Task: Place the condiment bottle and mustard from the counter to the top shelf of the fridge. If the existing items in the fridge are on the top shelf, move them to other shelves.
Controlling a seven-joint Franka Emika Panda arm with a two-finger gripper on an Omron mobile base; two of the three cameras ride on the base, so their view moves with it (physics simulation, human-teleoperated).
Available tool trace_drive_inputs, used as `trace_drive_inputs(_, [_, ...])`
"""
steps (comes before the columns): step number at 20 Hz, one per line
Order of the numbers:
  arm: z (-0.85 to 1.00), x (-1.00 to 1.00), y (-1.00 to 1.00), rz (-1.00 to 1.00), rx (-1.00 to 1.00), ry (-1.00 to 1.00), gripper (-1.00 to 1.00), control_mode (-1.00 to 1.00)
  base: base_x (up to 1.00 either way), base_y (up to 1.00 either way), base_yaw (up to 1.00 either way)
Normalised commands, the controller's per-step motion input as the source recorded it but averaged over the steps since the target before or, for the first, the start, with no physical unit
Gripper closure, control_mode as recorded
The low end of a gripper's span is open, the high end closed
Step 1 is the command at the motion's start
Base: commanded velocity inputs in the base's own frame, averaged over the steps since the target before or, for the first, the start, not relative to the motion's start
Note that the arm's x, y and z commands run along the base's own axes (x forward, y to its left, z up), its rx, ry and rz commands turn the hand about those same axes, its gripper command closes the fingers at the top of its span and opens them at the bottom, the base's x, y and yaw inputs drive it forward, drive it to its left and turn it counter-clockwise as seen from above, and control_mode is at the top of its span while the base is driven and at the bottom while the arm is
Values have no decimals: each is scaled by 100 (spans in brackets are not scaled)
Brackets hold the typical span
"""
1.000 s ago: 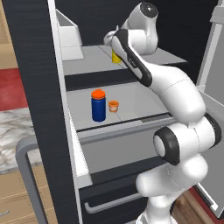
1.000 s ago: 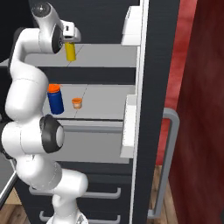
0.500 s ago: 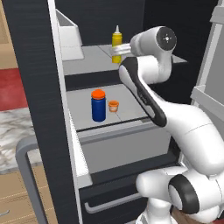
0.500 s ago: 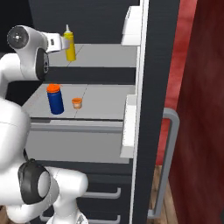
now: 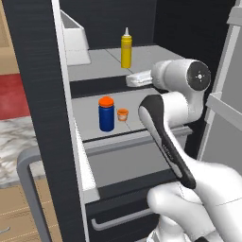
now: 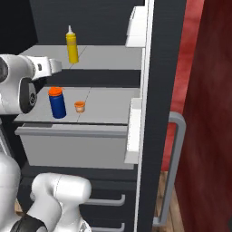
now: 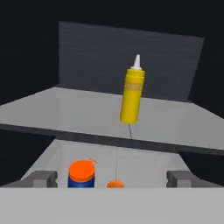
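smooth matt yellow plastic mustard (image 5: 125, 48)

One yellow mustard (image 5: 125, 47) bottle, upper centre of left base frame. One blue jar (image 5: 106, 114) with orange lid, mid-frame. One tiny orange cup (image 5: 123, 114) just right of jar. Two grey shelf plates showing: top shelf (image 5: 97, 60) and lower shelf (image 5: 90, 111). Two grey drawer handles: one (image 5: 120, 219) at bottom of left frame, both (image 6: 108, 200) low in right frame. One grey door handle (image 6: 171, 168), right of right base frame.

Flat, even rendered light — no glare, only faint shadows. The fridge (image 5: 42, 94) interior stays dark behind pale shelves, and the hand view is soft, slightly blurred.
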Motion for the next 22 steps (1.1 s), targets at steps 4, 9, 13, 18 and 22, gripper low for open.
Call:
trace_drive_inputs(4, [-91, -100, -12, 0, -8, 25, -100, -100, 0, 0, 0])
trace_drive_inputs(9, [-98, -100, -41, -2, -2, 32, -100, -100, 0, 0, 0])
trace_drive_inputs(13, [-47, -100, -32, 0, 0, 14, -100, -100, 0, 0, 0])
trace_drive_inputs(18, [-20, -80, -8, 0, 0, 1, -100, 100, -20, -2, 0])
trace_drive_inputs(22, [0, 0, 0, 0, 0, 0, -100, 100, -100, -1, 0])
